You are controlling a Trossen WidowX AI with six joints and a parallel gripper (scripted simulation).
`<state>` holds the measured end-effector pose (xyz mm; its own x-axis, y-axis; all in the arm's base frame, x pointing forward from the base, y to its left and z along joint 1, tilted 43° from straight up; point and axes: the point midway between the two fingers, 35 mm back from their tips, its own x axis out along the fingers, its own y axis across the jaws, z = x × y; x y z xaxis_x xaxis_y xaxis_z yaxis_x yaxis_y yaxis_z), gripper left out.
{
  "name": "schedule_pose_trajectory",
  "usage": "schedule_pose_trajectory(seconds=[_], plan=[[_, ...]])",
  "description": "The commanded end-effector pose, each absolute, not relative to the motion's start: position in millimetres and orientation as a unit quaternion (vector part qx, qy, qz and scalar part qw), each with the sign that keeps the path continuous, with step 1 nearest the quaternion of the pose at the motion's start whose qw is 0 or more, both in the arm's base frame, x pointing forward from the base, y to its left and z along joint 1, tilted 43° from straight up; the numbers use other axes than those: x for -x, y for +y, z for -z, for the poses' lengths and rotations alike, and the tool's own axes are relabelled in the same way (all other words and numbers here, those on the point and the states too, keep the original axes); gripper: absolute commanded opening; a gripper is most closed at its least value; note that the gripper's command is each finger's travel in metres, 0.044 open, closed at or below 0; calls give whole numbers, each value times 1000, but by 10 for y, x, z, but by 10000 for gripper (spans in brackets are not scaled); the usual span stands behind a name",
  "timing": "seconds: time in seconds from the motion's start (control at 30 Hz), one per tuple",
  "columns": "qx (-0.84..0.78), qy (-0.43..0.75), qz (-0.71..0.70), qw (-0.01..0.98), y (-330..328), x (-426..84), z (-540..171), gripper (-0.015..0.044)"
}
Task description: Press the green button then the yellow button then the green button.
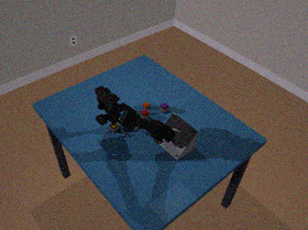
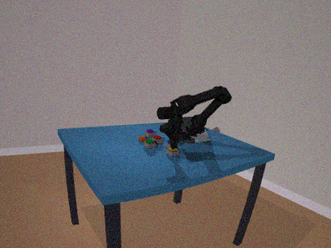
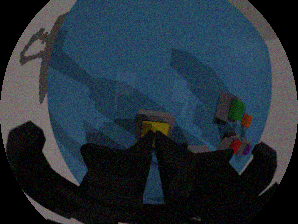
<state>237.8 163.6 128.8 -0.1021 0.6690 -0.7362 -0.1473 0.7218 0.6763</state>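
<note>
Exterior view: fingertips at yellow

The end effector [image 2: 174,147] [image 3: 153,133] was closed, empty, its tips on or just above the yellow button [image 1: 114,127] [image 2: 173,150] [image 3: 155,127]. The blue button [image 2: 168,143] sat close beside it; a sideways drift in descent could have clipped that, or left yellow half-pressed.
</note>
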Motion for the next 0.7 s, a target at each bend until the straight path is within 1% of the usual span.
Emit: schedule_pose_trajectory(seconds=[0.0,0.43,0.57,0.67], plan=[[-196,675,-317,637,1647,-2347,-1255,20],[-196,675,-317,637,1647,-2347,-1255,20],[-195,675,-316,638,1431,-2388,-1489,20],[-196,675,-316,637,1412,-2387,-1508,20]])
